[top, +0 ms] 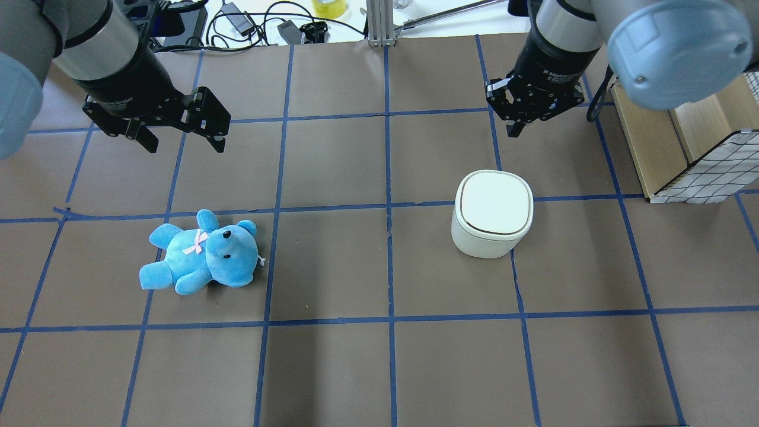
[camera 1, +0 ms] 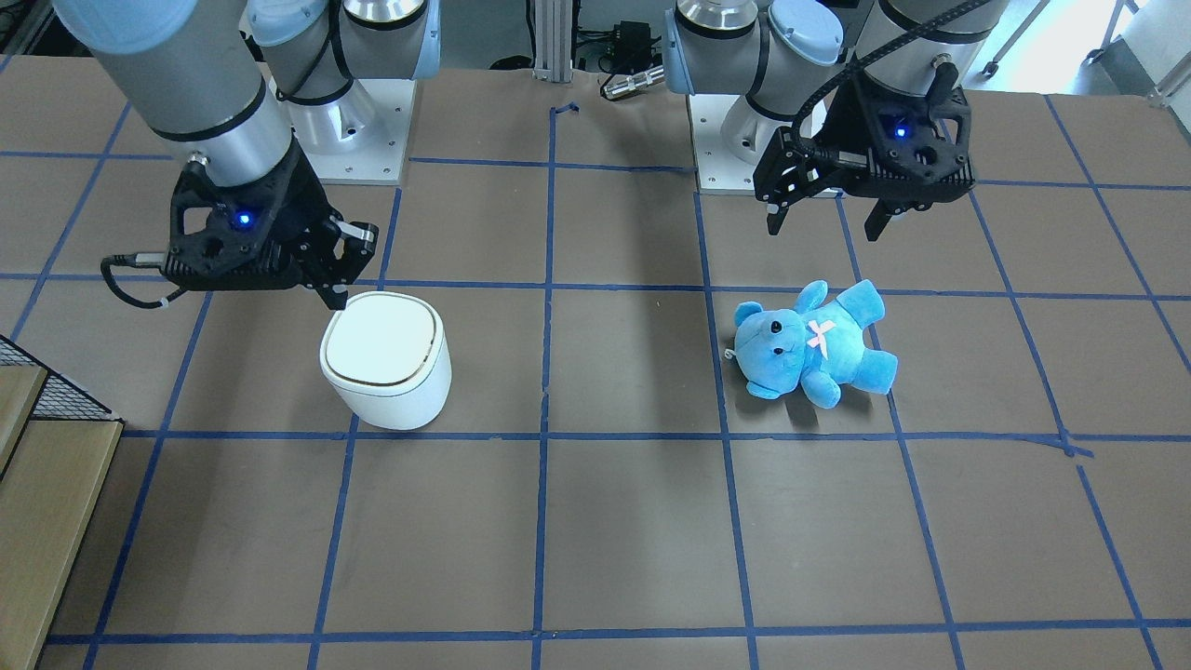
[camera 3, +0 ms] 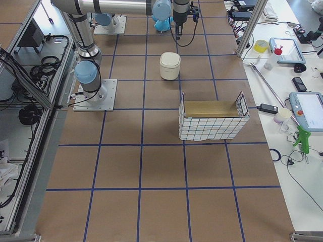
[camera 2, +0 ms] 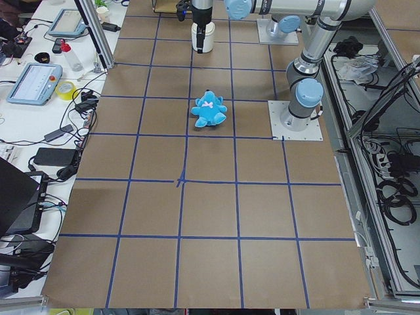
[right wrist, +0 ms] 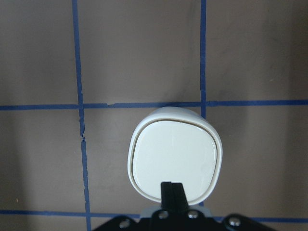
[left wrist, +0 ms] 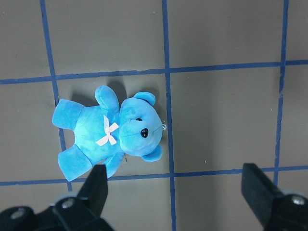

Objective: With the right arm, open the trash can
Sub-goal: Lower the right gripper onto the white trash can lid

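Note:
The trash can [camera 1: 386, 358] is a small white bin with its flat, gold-rimmed lid down; it also shows in the overhead view [top: 492, 207] and the right wrist view [right wrist: 175, 161]. My right gripper [camera 1: 335, 300] is shut and empty. It hangs above the can with a gap below it, seen in the overhead view [top: 514, 129] and over the lid's near edge in the right wrist view [right wrist: 171, 186]. My left gripper [camera 1: 823, 230] is open and empty, held high above the table near a blue teddy bear [camera 1: 814, 340].
The teddy lies on its back [top: 201, 261], below the left wrist camera [left wrist: 113, 134]. A wire basket with a wooden box [top: 699, 148] stands on the table's right side, past the can. Blue tape lines grid the brown table.

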`<action>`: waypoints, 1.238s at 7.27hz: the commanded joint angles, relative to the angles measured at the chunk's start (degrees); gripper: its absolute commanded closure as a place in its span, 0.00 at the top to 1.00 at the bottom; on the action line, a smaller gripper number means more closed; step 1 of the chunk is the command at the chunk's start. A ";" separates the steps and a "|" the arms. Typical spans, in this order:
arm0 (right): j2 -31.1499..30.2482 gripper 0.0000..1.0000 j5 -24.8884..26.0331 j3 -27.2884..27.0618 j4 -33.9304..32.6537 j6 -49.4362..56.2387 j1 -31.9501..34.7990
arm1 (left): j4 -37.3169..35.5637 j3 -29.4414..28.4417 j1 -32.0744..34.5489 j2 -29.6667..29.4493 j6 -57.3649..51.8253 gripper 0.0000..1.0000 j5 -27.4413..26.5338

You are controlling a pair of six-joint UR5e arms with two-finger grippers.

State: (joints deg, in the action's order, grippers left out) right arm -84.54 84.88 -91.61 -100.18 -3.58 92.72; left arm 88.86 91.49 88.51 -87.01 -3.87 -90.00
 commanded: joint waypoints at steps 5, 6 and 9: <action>1.13 0.00 1.34 -13.40 -7.57 -0.03 -0.26 | 0.00 0.00 0.00 0.00 0.00 1.00 0.00; 1.13 0.00 1.34 -14.47 -7.48 -0.03 -0.35 | 0.00 0.00 0.00 0.00 0.00 1.00 0.00; 1.22 0.00 1.34 -14.74 -8.18 0.06 -0.26 | 0.00 0.00 0.00 0.00 0.00 1.00 0.00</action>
State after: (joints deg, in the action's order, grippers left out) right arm -83.36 86.22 -106.23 -107.85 -3.58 92.44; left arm 88.86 91.49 88.51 -87.01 -3.87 -90.00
